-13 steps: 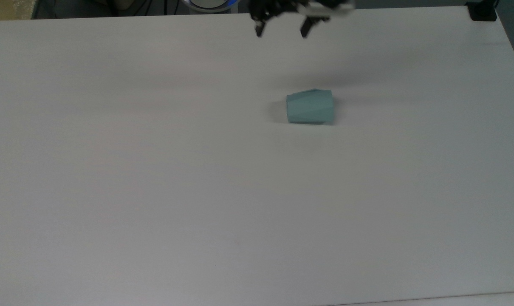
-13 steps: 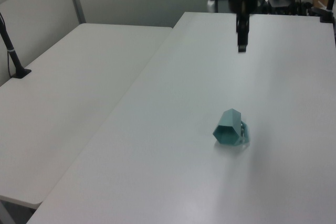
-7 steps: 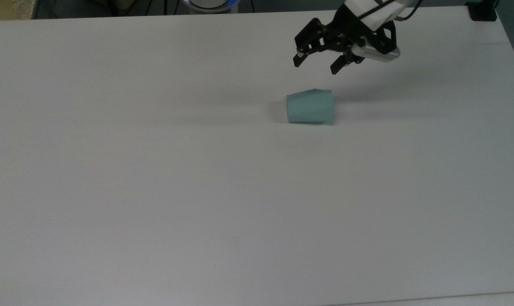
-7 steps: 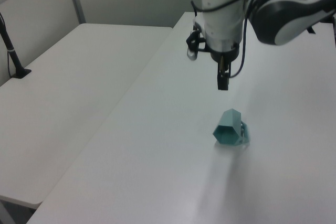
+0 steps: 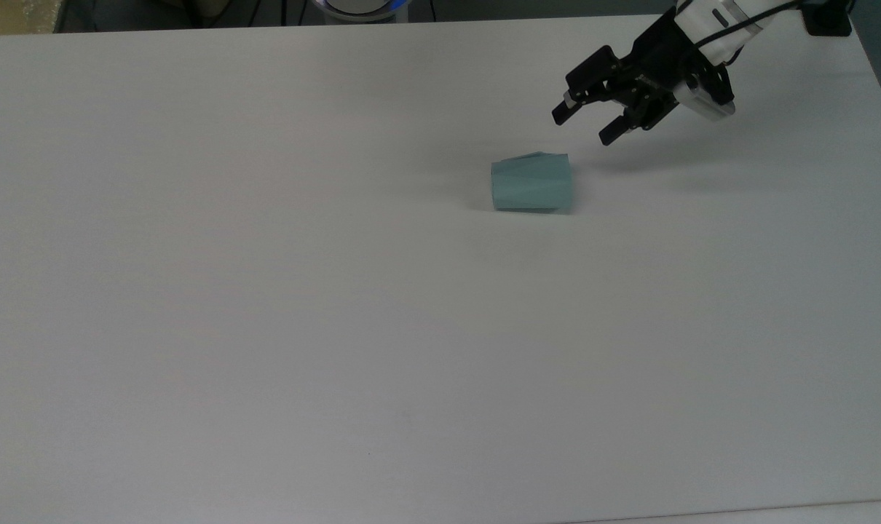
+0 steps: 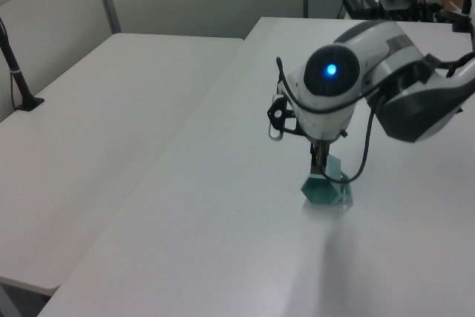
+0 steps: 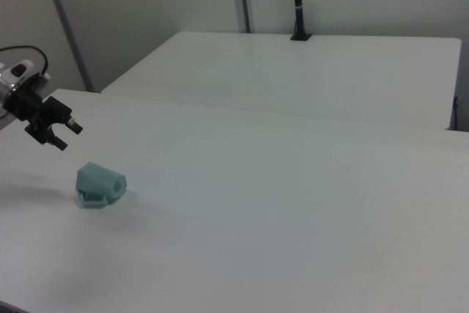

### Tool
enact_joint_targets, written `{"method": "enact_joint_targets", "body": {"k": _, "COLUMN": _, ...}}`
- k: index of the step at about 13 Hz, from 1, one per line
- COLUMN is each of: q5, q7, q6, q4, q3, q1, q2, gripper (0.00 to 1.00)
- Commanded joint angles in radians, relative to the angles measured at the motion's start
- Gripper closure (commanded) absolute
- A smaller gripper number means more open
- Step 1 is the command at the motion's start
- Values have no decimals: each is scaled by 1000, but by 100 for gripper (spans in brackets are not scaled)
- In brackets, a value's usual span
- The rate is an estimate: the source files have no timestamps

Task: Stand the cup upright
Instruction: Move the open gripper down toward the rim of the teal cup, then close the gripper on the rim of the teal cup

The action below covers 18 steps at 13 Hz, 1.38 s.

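The pale teal faceted cup [image 5: 531, 183] lies on its side on the white table [image 5: 266, 291], its wider end toward the top view's right. My gripper [image 5: 583, 127] hangs open and tilted just beyond that wider end, up and to the right of the cup in the top view, not touching it. In the right view the cup [image 7: 101, 183] rests below and right of the open gripper [image 7: 68, 137]. In the left view my arm's wrist [image 6: 330, 94] stands in front of the cup [image 6: 320, 192] and covers its upper part.
A black clamp [image 5: 826, 20] sits at the table's far right corner in the top view. The robot base [image 5: 360, 6] is at the top edge. A second white table [image 6: 111, 124] adjoins on the left view's left, with a black post [image 6: 18, 72].
The gripper has swung from the top view's upper middle rightward and down to beside the cup's wider end, tilting as it went. The cup has not moved.
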Motion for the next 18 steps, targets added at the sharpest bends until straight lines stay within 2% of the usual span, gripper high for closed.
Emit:
{"method": "enact_joint_targets", "body": {"k": 1, "q5": -16, "q7": 30, "q6": -77, "q4": 98, "q3": -18, "q1": 40, "q2": 87, "gripper": 0}}
{"method": "enact_joint_targets", "body": {"k": 4, "q5": -24, "q7": 37, "q6": -79, "q4": 101, "q3": -24, "q1": 47, "q2": 145, "gripper": 0}}
{"method": "enact_joint_targets", "body": {"k": 6, "q5": -71, "q7": 57, "q6": -76, "q4": 93, "q3": -24, "q1": 45, "q2": 173, "gripper": 0}}
{"method": "enact_joint_targets", "body": {"k": 9, "q5": -102, "q7": 99, "q6": -70, "q4": 83, "q3": -22, "q1": 45, "q2": 201, "gripper": 0}}
{"method": "enact_joint_targets", "body": {"k": 13, "q5": -179, "q7": 178, "q6": -77, "q4": 32, "q3": -19, "q1": 54, "q2": 214, "gripper": 0}}
{"method": "enact_joint_targets", "body": {"k": 15, "q5": -184, "q7": 195, "q6": -97, "q4": -3, "q3": -19, "q1": 63, "q2": 218, "gripper": 0}}
{"method": "enact_joint_targets", "body": {"k": 18, "q5": -185, "q7": 238, "q6": -102, "q4": -5, "q3": -18, "q1": 73, "q2": 221, "gripper": 0}}
